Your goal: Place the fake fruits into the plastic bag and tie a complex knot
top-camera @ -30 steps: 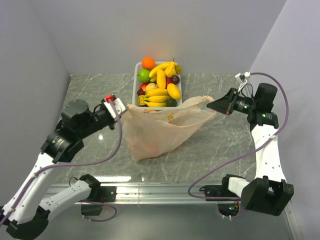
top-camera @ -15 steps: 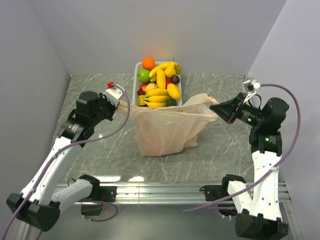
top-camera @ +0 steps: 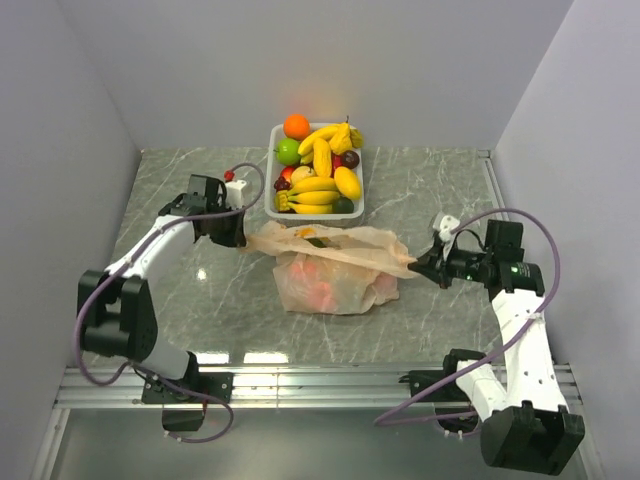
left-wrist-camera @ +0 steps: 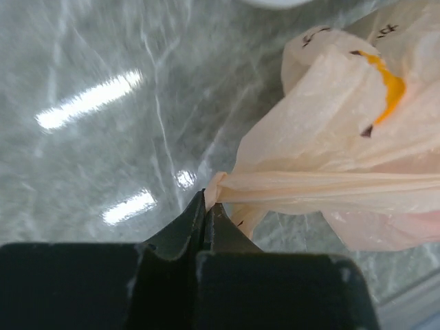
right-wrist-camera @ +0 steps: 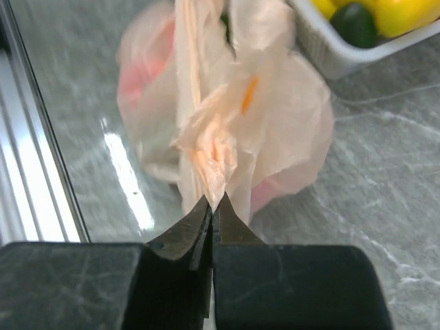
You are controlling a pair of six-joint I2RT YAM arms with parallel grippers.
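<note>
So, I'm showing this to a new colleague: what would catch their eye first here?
The peach bag in the middle of the table, pulled taut between the two arms: the left end effector and the right end effector each pinch one bunched end of it. Behind it, near the back wall, a white tray is heaped with bright fruits.

Bright, even overhead light; shadows soft and faint.
White glare streaks on the glossy grey-green marbled tabletop (left-wrist-camera: 69, 172) in every view. Wrist views softer: the thin translucent peach plastic bag (right-wrist-camera: 275, 130) glows, its far folds blurred.
</note>
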